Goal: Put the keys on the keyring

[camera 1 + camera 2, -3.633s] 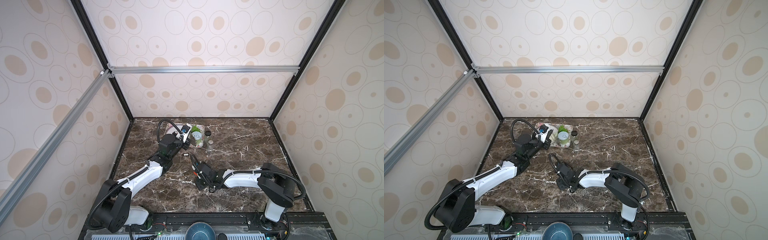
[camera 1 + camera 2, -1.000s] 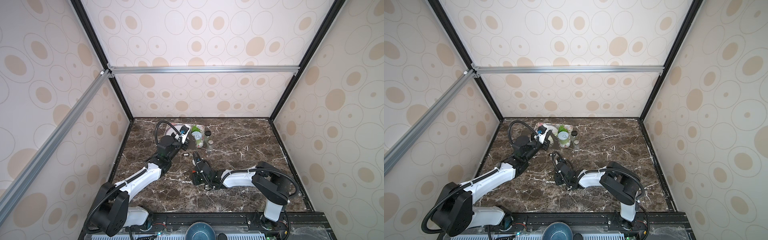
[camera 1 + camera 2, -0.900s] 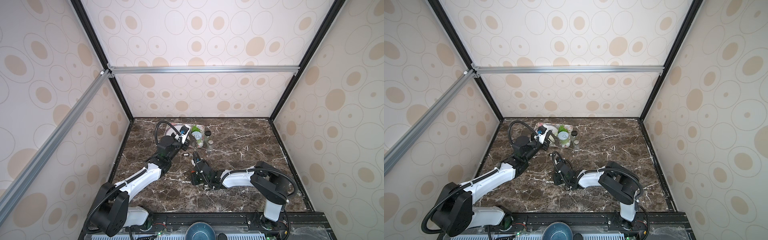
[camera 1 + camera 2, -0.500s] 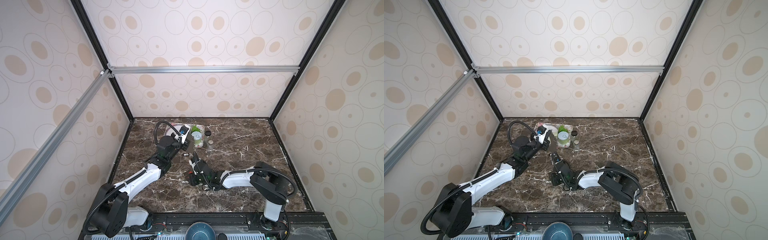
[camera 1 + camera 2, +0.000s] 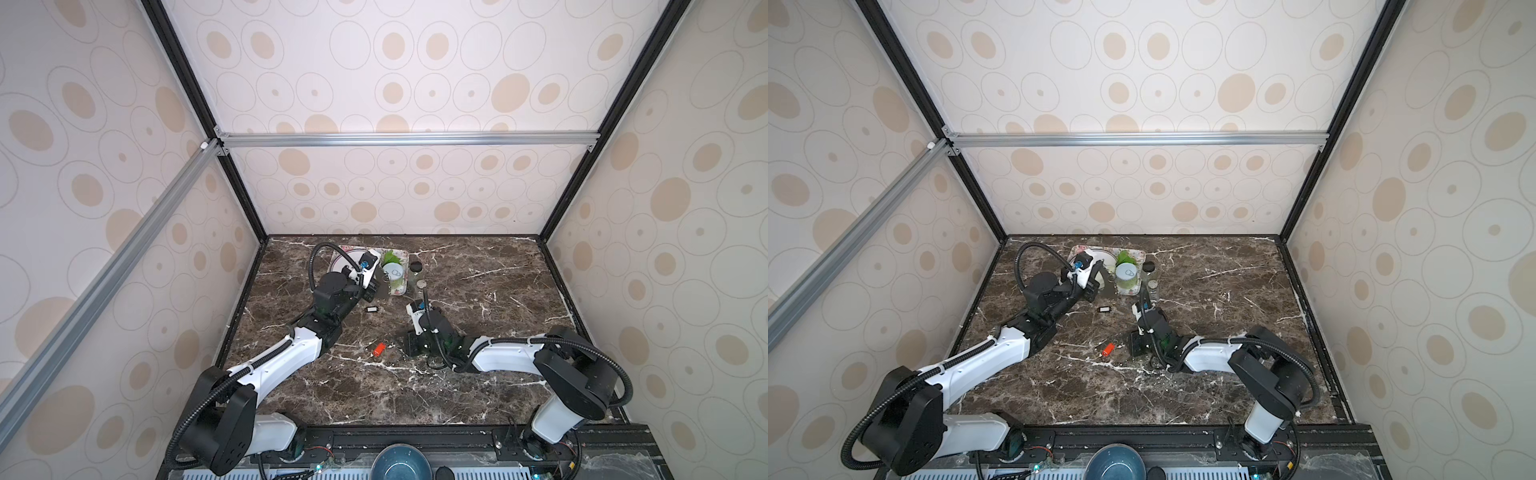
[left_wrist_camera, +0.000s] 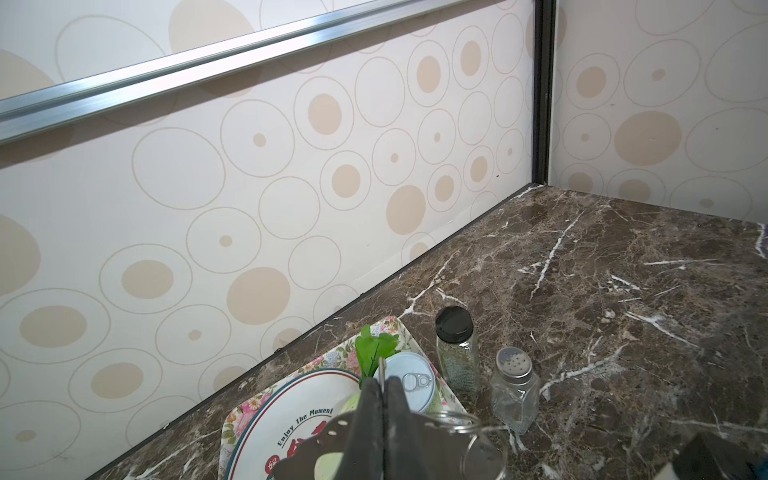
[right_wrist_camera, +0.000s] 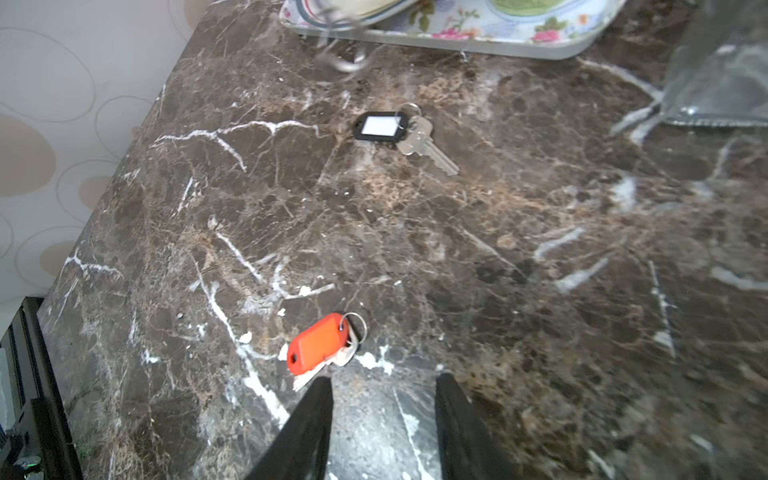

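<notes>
In both top views a dark brown marble table point(image 5: 478, 374) with white veins forms the floor of a booth. The booth's walls point(image 5: 415, 62) are pale with tan circles, and a metal rail point(image 5: 407, 139) crosses the back. A flowered tray point(image 5: 406, 259) sits at the back of the table and carries a plate point(image 5: 343, 259) and a can point(image 5: 392, 272). The left gripper point(image 5: 371, 289) hangs at the tray's front edge. The black-tagged key point(image 5: 372, 309) lies flat near that gripper. The red-tagged key point(image 5: 378, 349) lies closer to the front, just beside the right gripper point(image 5: 411, 347), which is low over the marble.

In the left wrist view the left gripper point(image 6: 383, 384) has its fingers pressed together on a thin sliver of metal. The wire loops of the keyring point(image 6: 453, 417) stick out just beside them, over the tray. A jar point(image 6: 455, 349) and a shaker point(image 6: 515, 386) stand on the marble next to the tray.

In the right wrist view the right gripper point(image 7: 384, 395) has its fingers apart, with only bare marble between them. The red-tagged key point(image 7: 320, 343) lies just past one fingertip; whether they touch cannot be told. The black-tagged key point(image 7: 378, 126) lies well apart from it, nearer the tray. The keyring point(image 7: 343, 58) shows as a blur at the tray's edge.
</notes>
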Tool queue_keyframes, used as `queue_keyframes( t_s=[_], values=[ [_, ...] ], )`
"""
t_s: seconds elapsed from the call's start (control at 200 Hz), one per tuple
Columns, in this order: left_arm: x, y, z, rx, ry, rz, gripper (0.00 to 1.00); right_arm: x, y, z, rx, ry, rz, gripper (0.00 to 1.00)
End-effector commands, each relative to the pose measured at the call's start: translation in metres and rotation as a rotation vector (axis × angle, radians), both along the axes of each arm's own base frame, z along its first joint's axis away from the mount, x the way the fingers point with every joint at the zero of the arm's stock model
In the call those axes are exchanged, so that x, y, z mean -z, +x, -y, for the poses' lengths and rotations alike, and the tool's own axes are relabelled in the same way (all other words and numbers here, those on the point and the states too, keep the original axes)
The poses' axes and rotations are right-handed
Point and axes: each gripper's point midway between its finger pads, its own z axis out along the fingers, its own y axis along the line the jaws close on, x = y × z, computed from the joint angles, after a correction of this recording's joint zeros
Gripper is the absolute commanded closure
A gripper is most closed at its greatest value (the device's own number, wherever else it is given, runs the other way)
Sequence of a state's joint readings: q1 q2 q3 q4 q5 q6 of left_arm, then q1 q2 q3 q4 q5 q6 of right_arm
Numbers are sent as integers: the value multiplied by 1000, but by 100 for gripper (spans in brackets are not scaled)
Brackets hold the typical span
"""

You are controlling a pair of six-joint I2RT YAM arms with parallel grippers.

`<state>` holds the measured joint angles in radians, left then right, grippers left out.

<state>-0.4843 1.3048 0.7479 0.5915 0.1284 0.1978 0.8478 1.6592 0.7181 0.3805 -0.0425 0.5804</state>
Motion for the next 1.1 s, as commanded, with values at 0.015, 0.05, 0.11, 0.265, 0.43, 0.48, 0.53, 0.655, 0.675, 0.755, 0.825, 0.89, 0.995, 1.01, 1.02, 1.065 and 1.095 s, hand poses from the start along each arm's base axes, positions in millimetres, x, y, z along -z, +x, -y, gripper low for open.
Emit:
queue_keyframes(
  t_s=[0.015,0.05,0.11,0.265,0.43,0.48,0.53,0.655,0.675,0.755,0.825,0.89,0.995,1.01,1.02,1.065,1.095],
  values=[
    [-30,-3,-5,-12,-46,87,100,5,2,-7,-8,49,-36,57],
    [-31,-2,-5,-15,-47,89,100,8,2,-9,-13,46,-46,57],
    [-32,-3,-6,-17,-47,91,100,12,2,-13,-21,46,-63,58],
    [-32,-4,-6,-18,-49,94,100,26,4,-23,-42,40,-106,58],
    [-32,-5,-7,-16,-48,95,100,34,5,-36,-79,44,-135,58],
    [-32,-5,-6,-16,-48,95,100,37,4,-40,-93,50,-147,58],
    [-33,-5,-6,-16,-49,96,100,37,3,-44,-109,60,-156,57],
    [-32,-5,-7,-16,-48,95,100,41,1,-50,-136,71,-174,58],
    [-33,-6,-7,-16,-49,97,100,41,1,-51,-140,72,-175,57],
    [-33,-6,-7,-14,-49,98,100,42,-1,-52,-151,77,-179,58],
    [-34,-6,-7,-14,-50,99,100,43,-3,-54,-168,79,-184,57],
    [-34,-6,-7,-13,-51,97,100,44,-5,-55,-187,77,-179,57],
    [-33,-6,-6,-11,-51,97,100,47,-6,-55,-222,56,-158,56],
    [-33,-6,-6,-10,-50,96,100,47,-6,-56,-228,51,-155,56],
    [-33,-6,-6,-10,-50,95,100,48,-7,-56,-233,47,-153,56],
    [-33,-6,-6,-9,-50,96,100,50,-6,-55,-246,30,-148,56],
    [-33,-6,-6,-9,-50,95,100,51,-6,-55,-255,18,-143,56]
  ],
)
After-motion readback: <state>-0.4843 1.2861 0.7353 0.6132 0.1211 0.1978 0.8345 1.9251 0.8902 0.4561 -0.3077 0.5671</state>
